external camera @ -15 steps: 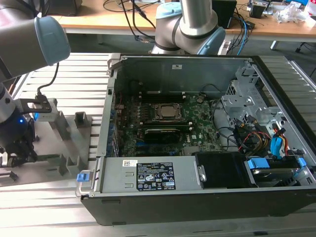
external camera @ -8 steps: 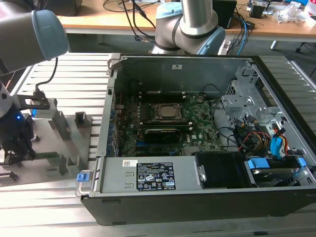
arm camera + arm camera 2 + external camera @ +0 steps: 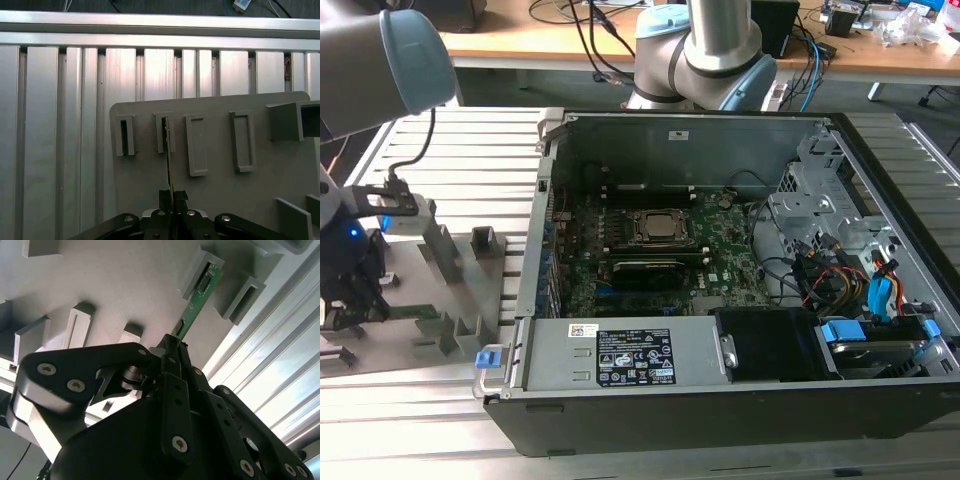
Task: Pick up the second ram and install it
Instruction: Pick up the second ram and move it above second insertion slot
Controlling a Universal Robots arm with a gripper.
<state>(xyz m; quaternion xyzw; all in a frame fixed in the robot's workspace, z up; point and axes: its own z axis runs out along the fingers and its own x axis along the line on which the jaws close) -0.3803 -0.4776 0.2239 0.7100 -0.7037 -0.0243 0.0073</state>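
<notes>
Over the grey holder tray point(image 3: 432, 345), at about nine o'clock from the open computer case point(image 3: 720, 410) in the exterior view, the gripper point(image 3: 348, 300) hung low on the end of the arm point(image 3: 380, 60). Both wrist views showed its state plainly: the two dark fingers point(image 3: 170, 375) were drawn together and pinched on the near end of the second ram point(image 3: 197, 300) — the thin green stick stood on edge between them, with no gap to either side. From the fingertips the stick ran straight away towards the tray, where its far end was above one of the narrow upright slots point(image 3: 166, 131). In the first wrist view it was seen edge-on as a fine line, and other slots of the same kind stood in a row beside it.

Inside the case, well apart from the gripper, the motherboard point(image 3: 720, 255) lay flat with the CPU socket point(image 3: 660, 228) near its middle. Tray and case both rested on the ribbed aluminium table point(image 3: 450, 150) — the tray just beside the case wall at its nine o'clock side.
</notes>
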